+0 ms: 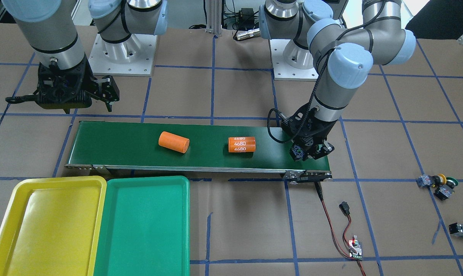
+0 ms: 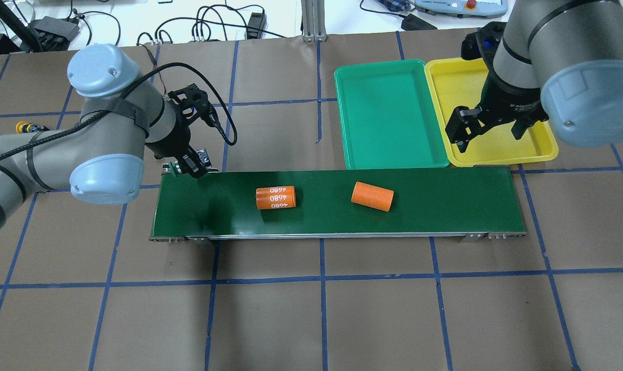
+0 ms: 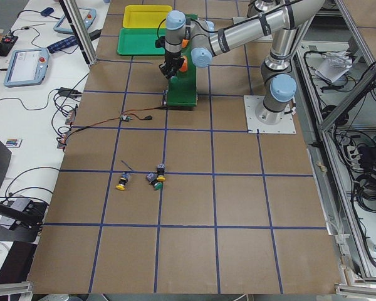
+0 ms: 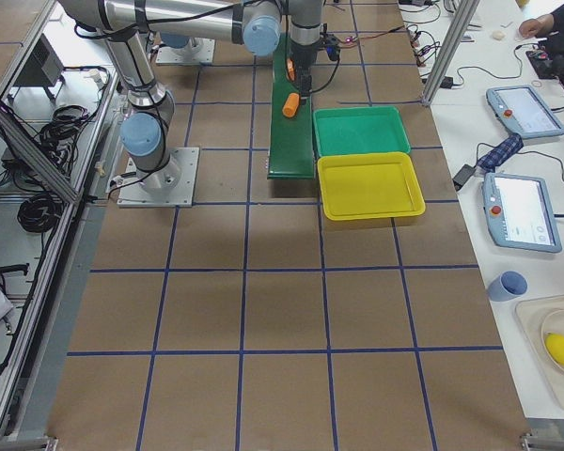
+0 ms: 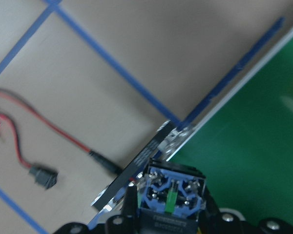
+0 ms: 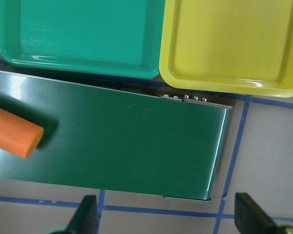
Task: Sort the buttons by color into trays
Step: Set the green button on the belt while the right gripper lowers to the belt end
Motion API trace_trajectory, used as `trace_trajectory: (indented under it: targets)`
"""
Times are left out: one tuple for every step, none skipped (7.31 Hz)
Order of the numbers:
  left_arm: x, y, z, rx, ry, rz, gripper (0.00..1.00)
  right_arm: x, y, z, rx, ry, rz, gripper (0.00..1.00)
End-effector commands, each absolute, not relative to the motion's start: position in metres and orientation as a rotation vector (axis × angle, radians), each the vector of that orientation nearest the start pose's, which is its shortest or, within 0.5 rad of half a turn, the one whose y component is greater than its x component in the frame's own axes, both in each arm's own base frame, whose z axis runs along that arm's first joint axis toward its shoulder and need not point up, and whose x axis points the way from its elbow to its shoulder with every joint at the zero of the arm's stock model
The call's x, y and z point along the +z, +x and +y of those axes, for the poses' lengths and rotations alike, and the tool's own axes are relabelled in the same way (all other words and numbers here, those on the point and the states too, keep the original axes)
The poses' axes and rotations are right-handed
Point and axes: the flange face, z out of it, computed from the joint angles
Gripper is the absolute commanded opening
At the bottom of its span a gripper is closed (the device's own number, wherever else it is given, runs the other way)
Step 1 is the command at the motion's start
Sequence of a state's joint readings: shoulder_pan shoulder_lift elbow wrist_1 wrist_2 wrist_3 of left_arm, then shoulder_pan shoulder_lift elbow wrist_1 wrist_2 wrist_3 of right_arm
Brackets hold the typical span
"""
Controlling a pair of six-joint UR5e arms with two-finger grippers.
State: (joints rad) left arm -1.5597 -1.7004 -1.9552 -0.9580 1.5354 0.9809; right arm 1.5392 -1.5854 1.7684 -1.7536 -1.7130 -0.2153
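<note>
One green button (image 5: 171, 192) is pinched by its body in the left gripper (image 1: 306, 151), which hangs low over the end of the belt (image 1: 120, 142) that is far from the trays. The button does not touch the belt. Three other buttons (image 1: 430, 180) lie on the table (image 1: 231, 230), well apart from the belt, and no button is in the green tray (image 1: 143, 230) or the yellow tray (image 1: 51, 230). The right gripper (image 2: 489, 135) is spread wide and holds nothing, and it hovers near the tray end of the belt. We judge that the plan is to put the button on the belt and let it travel to the right arm, and several things may go wrong here. The gripper is close to the corner of the belt, so a release there could drop the button on the metal edge or off the side, where the wire (image 1: 331, 222) runs. The button has a round cap, so it may tip or roll when the fingers let go. Two orange cylinders (image 1: 173, 142) lie on the belt between the button and the right arm; they will arrive first and could block the button or be taken by mistake. The trays touch each other, so a careless drop near their shared rim could put the button in the wrong one.
</note>
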Motion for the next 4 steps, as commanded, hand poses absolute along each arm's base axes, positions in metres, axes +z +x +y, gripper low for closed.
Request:
trace_trajectory:
  targets:
    - [0.272, -0.169, -0.486, -0.17, 1.64, 2.657, 0.0, 0.385, 0.105, -0.475, 0.093, -0.358, 3.28, 1.0]
    - [0.271, -0.173, -0.474, -0.19, 1.673, 2.627, 0.0, 0.364, 0.108, -0.481, 0.171, -0.411, 3.248, 1.0]
    - [0.26, -0.177, -0.466, -0.171, 1.69, 2.627, 0.23, 0.347, 0.107, -0.49, 0.221, -0.534, 3.214, 1.0]
    - [0.253, -0.17, -0.458, -0.189, 1.66, 2.64, 0.42, 0.344, 0.107, -0.492, 0.238, -0.711, 3.168, 1.0]
